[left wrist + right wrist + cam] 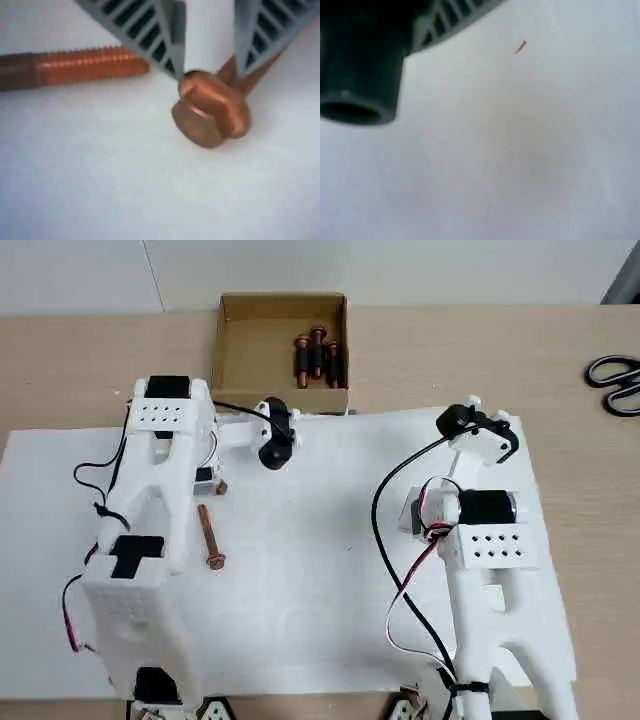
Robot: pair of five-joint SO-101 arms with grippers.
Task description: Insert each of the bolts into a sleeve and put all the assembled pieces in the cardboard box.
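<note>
Two bolts lay loose on the white sheet: the first bolt sat between the spread jaws of the left gripper, apparently lined up for a pinch, with the second bolt near it. One dark sleeve hung pinched in the right gripper, mouth free, probably to receive a bolt; three assembled pieces already sat in the cardboard box.

Shiny coppery metal bolt on matt white sheet; plain brown cardboard box.
</note>
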